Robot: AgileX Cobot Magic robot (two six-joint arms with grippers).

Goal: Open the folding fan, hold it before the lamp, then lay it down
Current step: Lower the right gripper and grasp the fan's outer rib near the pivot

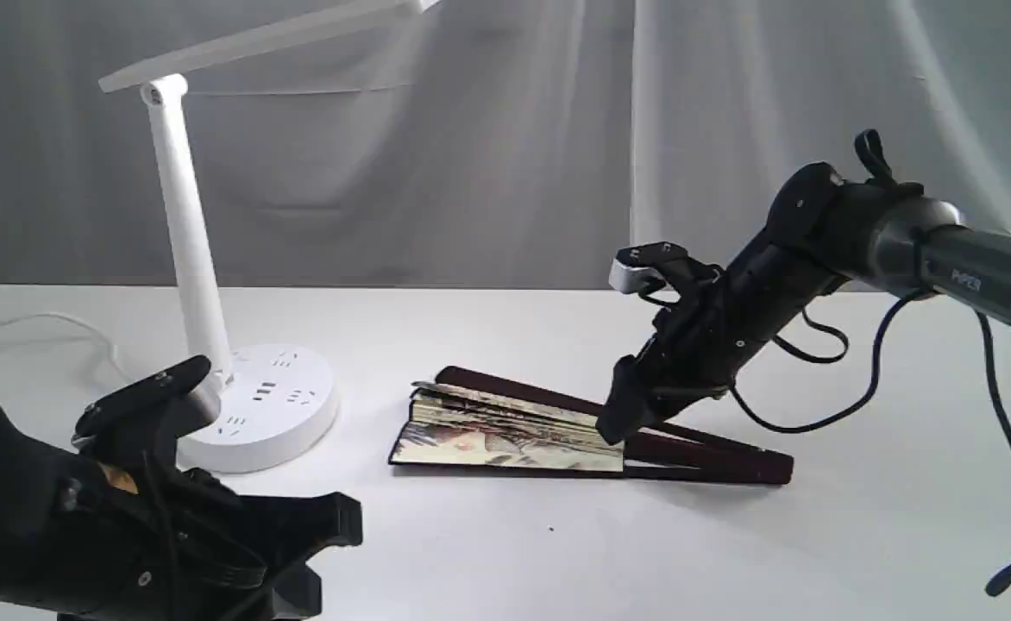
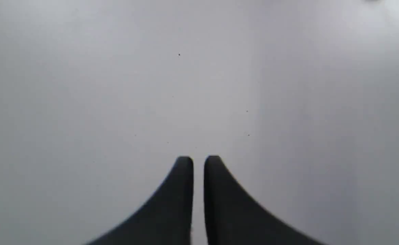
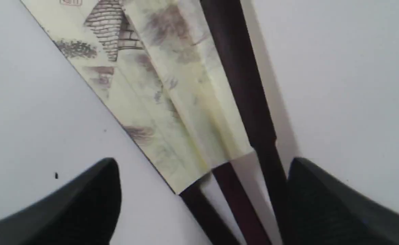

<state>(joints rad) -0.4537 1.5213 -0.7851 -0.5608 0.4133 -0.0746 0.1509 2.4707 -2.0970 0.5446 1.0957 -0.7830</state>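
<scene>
The folding fan (image 1: 514, 431) lies on the white table, partly spread, its painted cream pleats toward the lamp and its maroon ribs running right. My right gripper (image 1: 613, 423) is open and lowered over the ribs where the paper ends; in the right wrist view the fan (image 3: 172, 102) lies between the two black fingers (image 3: 322, 200). The white lamp (image 1: 191, 250) stands at the left on its round socket base, its flat head slanting up across the top. My left gripper (image 2: 198, 161) hovers over bare table at the front left, fingers nearly together and holding nothing.
The lamp's white cord (image 1: 48, 332) trails off to the left behind the base. A grey curtain hangs behind the table. Black cables (image 1: 868, 379) droop from the right arm onto the table at the right.
</scene>
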